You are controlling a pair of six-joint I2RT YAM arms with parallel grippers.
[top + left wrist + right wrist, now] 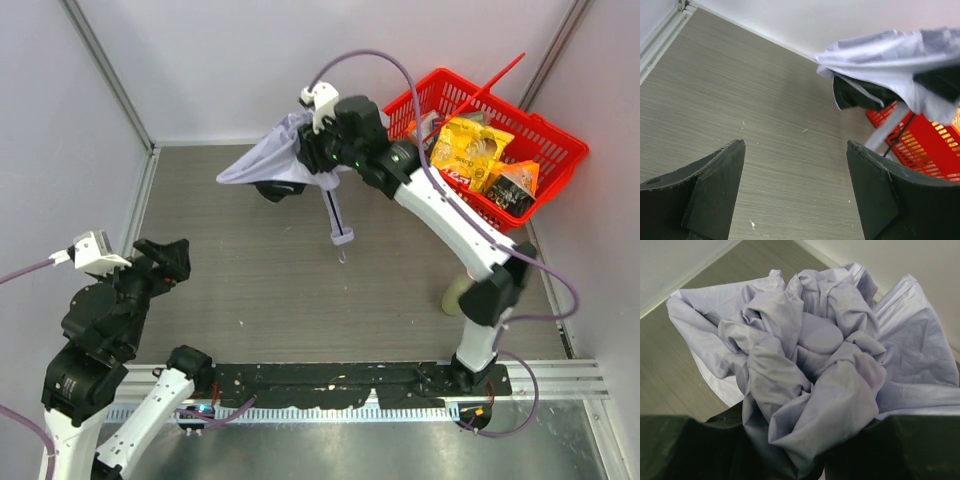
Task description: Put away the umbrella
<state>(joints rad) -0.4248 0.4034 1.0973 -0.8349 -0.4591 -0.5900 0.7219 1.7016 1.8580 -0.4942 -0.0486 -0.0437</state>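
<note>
Table (250, 270) of grey wood grain is spreading between pale walls and carrying everything in the scene. The right arm (450, 225) is reaching from its base at the near edge up toward the far side, and the right jaws are pinching the bunched canopy of the umbrella (265, 155). In the right wrist view the crumpled lavender-white fabric (810, 365) is bulging out from between their dark inner faces. The left arm (100, 330) is sitting folded at the near left corner, well apart from the umbrella. The left jaws are standing spread, and in the left wrist view bare table is showing between the two black fingers (715, 185). The red basket (560, 150) is sitting at the far right corner with its handle tipped up, and yellow and orange snack bags (470, 150) are lying inside it. The umbrella is hanging in the right jaws above the far middle of the table, just left of the basket and outside it. Its loose fabric is fanning out to the left in a point. The thin black shaft (333, 213) is slanting down from under the canopy toward the near side. The small pale handle (343, 236) is dangling at the shaft's end, and a loop strap is trailing just below it.
</note>
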